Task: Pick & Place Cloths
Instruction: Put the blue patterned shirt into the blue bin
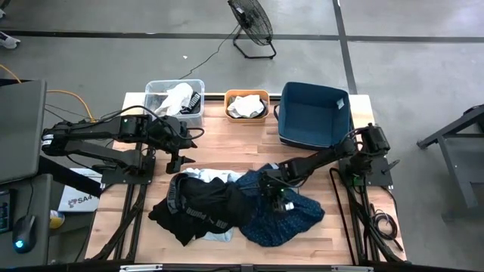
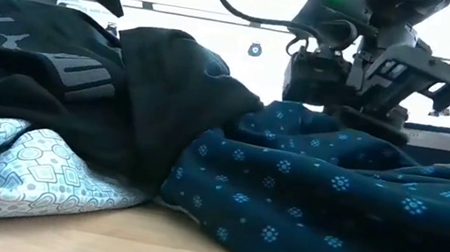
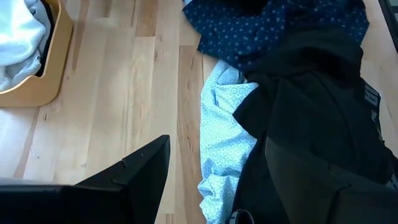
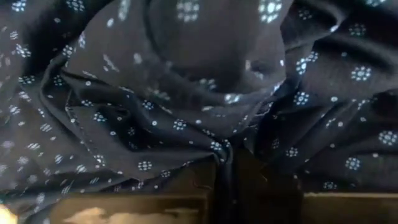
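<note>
1. Fingers of the right gripper (image 1: 274, 198) press down into the navy cloth (image 1: 291, 215), clenched on a fold of it in the right wrist view.
2. Beside it, the black cloth (image 1: 200, 208) lies over the light blue cloth (image 3: 224, 137), all touching in one heap near the table's (image 1: 227, 140) front.
3. Farther back, the left gripper (image 1: 179, 160) hovers just behind the heap, fingers spread and holding nothing.
4. Along the far edge stand a clear bin (image 1: 155, 91), an orange bin (image 1: 246, 95) with a white cloth (image 1: 246, 107), and a blue bin (image 1: 314, 113).
</note>
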Controlling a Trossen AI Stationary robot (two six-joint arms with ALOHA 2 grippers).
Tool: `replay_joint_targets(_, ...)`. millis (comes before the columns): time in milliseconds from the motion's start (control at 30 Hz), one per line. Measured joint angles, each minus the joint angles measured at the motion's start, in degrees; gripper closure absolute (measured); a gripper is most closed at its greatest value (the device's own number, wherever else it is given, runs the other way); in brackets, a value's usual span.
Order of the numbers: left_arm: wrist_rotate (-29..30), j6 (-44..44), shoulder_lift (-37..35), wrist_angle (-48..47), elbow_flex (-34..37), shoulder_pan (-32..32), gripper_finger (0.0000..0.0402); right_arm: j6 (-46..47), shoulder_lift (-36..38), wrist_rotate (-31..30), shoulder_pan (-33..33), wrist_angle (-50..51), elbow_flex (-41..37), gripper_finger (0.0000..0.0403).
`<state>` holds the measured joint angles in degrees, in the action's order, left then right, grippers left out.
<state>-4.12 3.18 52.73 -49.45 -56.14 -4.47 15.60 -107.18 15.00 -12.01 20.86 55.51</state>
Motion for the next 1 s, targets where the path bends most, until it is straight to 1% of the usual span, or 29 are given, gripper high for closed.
replay_joint_targets(100, 0.4, 0.0, 0.0, 0.0, 0.0, 0.0, 0.0142, 2.5, 2.3, 0.8, -0.1, 1.3, -0.2, 0.0394)
replay_joint_targets(200, 0.7, 0.0, 0.0, 0.0, 0.0, 0.0, 0.0142, 4.2, 6.4, -2.7, -0.3, 3.7, -0.6, 0.0395)
replay_joint_targets(433, 0.7, 0.0, 0.0, 0.2, 0.0, 0.0, 0.0142, 8.3, 20.5, -16.9, -1.9, 11.9, -0.4, 0.0395)
replay_joint_targets(500, 0.9, 0.0, 0.0, 0.4, 0.0, 0.0, 0.0142, 8.8, 24.5, -20.3, -2.6, 12.8, -0.4, 0.0395)
replay_joint_targets(633, 0.9, 0.0, 0.0, 0.7, 0.0, 0.0, 0.0142, 8.7, 31.7, -27.6, -3.8, 12.6, -0.4, 0.0395)
replay_joint_targets(767, 0.9, 0.0, 0.0, 1.0, 0.0, 0.0, 0.0142, 7.9, 37.8, -36.3, -4.9, 11.9, -0.3, 0.0395)
replay_joint_targets(900, 0.9, -0.1, 0.0, 1.1, 0.0, 0.0, 0.0142, 4.8, 43.0, -44.4, -6.2, 9.2, -0.3, 0.0395)
replay_joint_targets(1000, 0.9, -0.1, 0.0, 1.2, 0.0, 0.0, 0.0142, 0.1, 46.4, -50.3, -7.0, 5.0, -0.3, 0.0395)
